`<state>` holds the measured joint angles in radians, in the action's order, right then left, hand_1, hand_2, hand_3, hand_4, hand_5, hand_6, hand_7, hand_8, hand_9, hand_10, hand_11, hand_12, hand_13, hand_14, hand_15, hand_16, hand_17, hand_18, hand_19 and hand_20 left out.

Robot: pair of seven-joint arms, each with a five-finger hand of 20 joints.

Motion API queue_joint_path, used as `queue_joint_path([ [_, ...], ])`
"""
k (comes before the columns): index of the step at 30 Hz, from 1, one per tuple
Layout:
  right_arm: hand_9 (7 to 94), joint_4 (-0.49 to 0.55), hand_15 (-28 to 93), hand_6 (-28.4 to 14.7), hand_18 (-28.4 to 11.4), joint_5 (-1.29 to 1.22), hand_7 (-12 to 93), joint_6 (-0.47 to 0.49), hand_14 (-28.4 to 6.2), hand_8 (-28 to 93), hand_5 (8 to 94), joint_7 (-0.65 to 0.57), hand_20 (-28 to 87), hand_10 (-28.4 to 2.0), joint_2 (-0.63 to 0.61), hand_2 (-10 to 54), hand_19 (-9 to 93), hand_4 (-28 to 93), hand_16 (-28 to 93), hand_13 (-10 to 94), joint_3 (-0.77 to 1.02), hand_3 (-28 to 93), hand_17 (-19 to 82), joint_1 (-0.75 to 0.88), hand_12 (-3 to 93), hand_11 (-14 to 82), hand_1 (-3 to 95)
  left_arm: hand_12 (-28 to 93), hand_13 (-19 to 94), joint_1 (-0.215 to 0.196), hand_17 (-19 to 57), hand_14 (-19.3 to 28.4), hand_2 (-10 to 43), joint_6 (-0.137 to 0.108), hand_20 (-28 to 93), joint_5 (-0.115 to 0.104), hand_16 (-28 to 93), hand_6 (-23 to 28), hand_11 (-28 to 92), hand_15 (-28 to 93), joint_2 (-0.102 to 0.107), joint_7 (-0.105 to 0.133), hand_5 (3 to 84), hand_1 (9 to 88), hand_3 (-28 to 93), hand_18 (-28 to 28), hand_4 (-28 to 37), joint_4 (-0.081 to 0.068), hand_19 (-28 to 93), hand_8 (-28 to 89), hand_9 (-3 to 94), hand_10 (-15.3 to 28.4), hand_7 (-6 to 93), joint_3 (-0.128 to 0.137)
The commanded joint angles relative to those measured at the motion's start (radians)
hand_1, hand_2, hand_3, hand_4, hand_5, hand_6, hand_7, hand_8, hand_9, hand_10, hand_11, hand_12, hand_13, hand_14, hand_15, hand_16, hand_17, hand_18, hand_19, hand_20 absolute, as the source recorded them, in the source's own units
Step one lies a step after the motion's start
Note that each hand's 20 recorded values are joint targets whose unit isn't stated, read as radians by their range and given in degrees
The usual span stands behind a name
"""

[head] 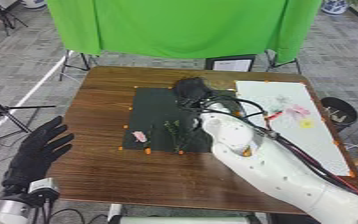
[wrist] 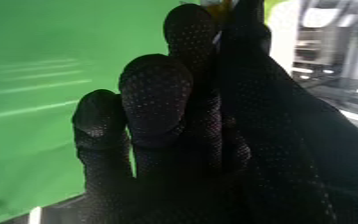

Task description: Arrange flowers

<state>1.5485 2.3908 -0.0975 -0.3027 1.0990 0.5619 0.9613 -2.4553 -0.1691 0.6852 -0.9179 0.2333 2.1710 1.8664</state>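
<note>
In the head view my right hand [head: 191,90] is over the back of the dark mat [head: 153,102]. In the right wrist view the thumb and fingers of my right hand [wrist: 158,105] pinch a small amber thing [wrist: 216,9], partly hidden by the glove. My left hand [head: 38,152] is off the table's left side, its fingers straight. A pink flower [head: 140,136] and green stems [head: 174,131] lie on the dark mat's front part. On the white sheet [head: 322,150] are a pink flower and a yellow flower.
The brown table [head: 100,172] carries both mats, with orange markers around their edges. A green cloth [head: 184,27] hangs behind it, beside a framed sheet [head: 232,65]. A black bin [head: 339,111] stands off the right edge. My right arm crosses the table's right half.
</note>
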Motion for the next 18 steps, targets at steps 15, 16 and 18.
queue_joint_path([
  [15, 90.5, -0.184, 60, 3.3, -20.6, 0.092, 49, 0.090, -2.7, 1, 69.5, 0.083, 55, -4.4, 0.217, -9.5, 83, -28, 36, 79, -0.125, 86, 33, -0.110, 48.2, 12.9, 48.0, 19, 19, -0.001, -9.4, 15.9, -3.1, -0.026, 9, -0.006, 1, 4.4, 21, 32, 0.018, 0.035, 26.2, 26.4, 70, 22.5, -27.0, 0.002, 42, -13, 22.9, 11.4, 25.0, -0.020],
  [16, 90.4, -0.187, 60, 3.2, -20.6, 0.098, 49, 0.097, -2.6, 1, 69.5, 0.082, 55, -4.4, 0.220, -9.5, 83, -28, 36, 79, -0.122, 86, 33, -0.108, 48.2, 12.8, 47.9, 19, 19, 0.002, -9.4, 15.9, -3.1, -0.026, 9, -0.006, 1, 4.4, 22, 32, 0.019, 0.032, 26.2, 26.4, 70, 22.6, -27.0, 0.001, 42, -13, 22.9, 11.4, 25.0, -0.021],
  [18, 90.1, -0.181, 60, 3.2, -20.4, 0.110, 49, 0.128, -2.7, 1, 69.3, 0.071, 55, -4.3, 0.218, -9.5, 83, -28, 36, 79, -0.123, 86, 33, -0.109, 48.2, 12.8, 47.9, 19, 19, 0.004, -9.4, 15.9, -3.0, -0.025, 9, -0.005, 1, 4.3, 21, 32, 0.021, 0.033, 26.2, 26.4, 70, 22.6, -27.0, -0.001, 42, -13, 22.9, 11.4, 25.0, -0.023],
])
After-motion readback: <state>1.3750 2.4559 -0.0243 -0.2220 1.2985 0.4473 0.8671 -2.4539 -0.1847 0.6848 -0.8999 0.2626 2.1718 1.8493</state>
